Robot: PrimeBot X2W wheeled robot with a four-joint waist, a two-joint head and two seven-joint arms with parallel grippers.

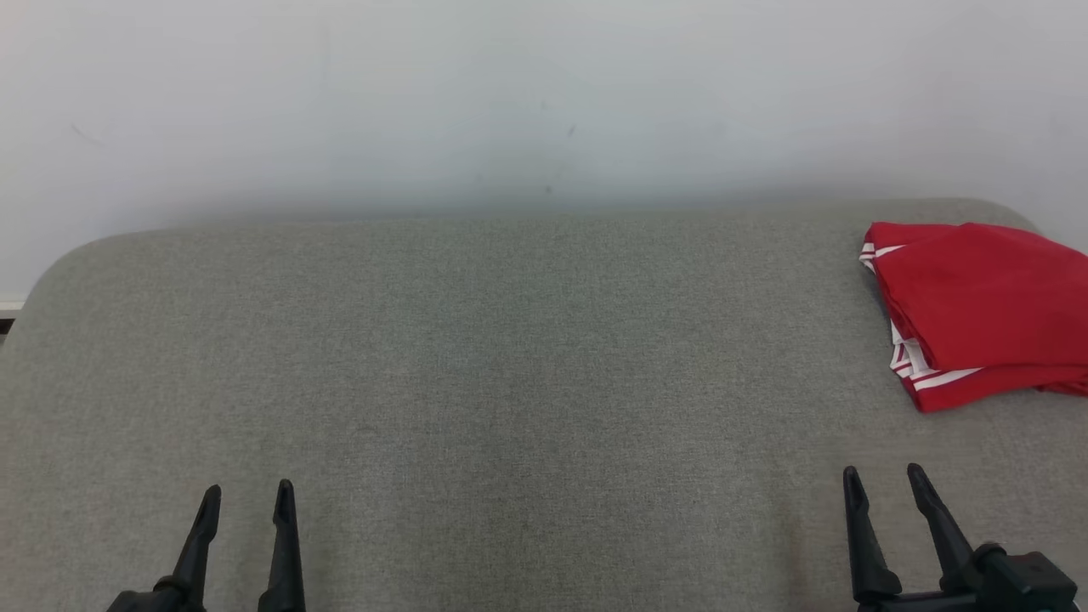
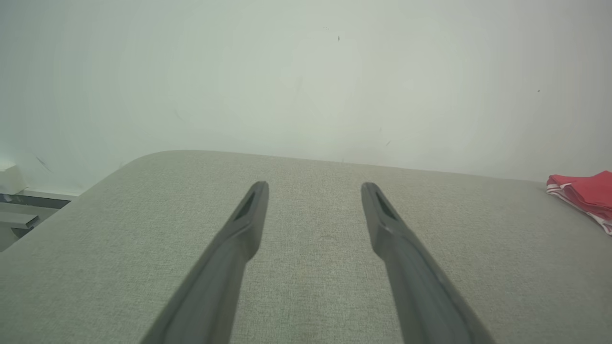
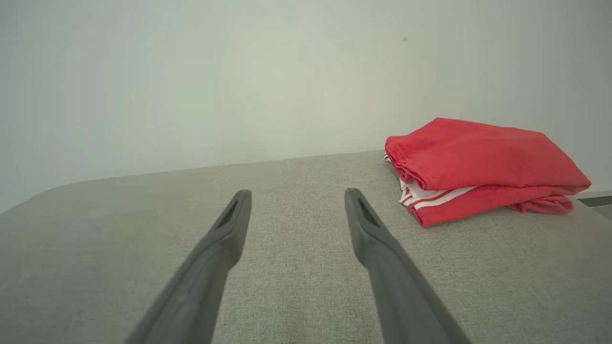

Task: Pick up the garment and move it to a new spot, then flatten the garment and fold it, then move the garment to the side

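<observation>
At the lower left of the head view, the left end effector hovers over the grey bench, fingers apart and empty. At lower right, the right end effector is likewise spread, and the folded red garment lies beyond it near the bench's right edge.

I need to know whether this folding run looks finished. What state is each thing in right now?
red garment: folded into a compact stack, white-striped edges showing, lying at the right end of the surface, nothing touching it.
left claw: open, empty, above the near left of the surface.
right claw: open, empty, short of the garment.
grey padded surface: flat and smooth.
</observation>
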